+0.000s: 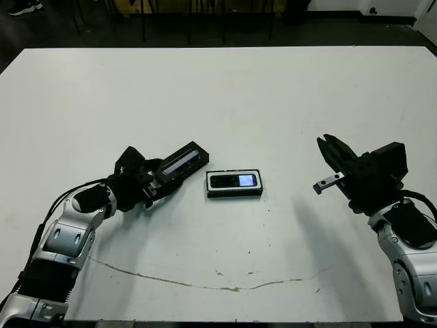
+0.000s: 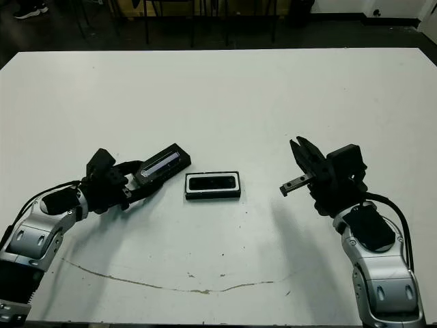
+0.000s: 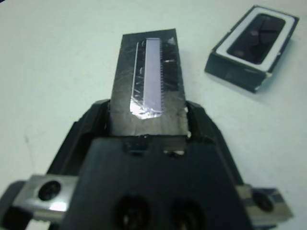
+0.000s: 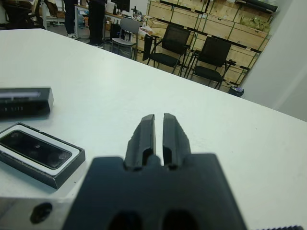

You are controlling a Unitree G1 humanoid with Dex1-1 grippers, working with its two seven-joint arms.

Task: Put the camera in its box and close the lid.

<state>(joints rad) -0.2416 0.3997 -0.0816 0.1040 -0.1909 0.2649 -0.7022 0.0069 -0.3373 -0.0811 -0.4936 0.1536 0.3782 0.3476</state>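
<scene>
The box [image 1: 235, 194], a shallow black tray with a white lining, lies at the table's middle with the camera [image 1: 233, 180] flat inside it. Just to its left, my left gripper [image 1: 158, 179] is shut on one end of the lid [image 1: 181, 161]. The lid's shiny lavender panel [image 3: 149, 76] faces up, and its free end points toward the back right, near the box but apart from it. At the right, my right gripper [image 1: 329, 147] hovers above the table, shut with nothing between its fingers [image 4: 148, 132]. The right wrist view shows the box [image 4: 38, 167] and the lid [image 4: 24, 101].
A thin brown crack line [image 1: 205, 281] runs across the white table near its front edge. Chairs [image 4: 168, 48] and stacked crates stand beyond the far edge, and a person's legs [image 4: 96, 19] show at the back of the room.
</scene>
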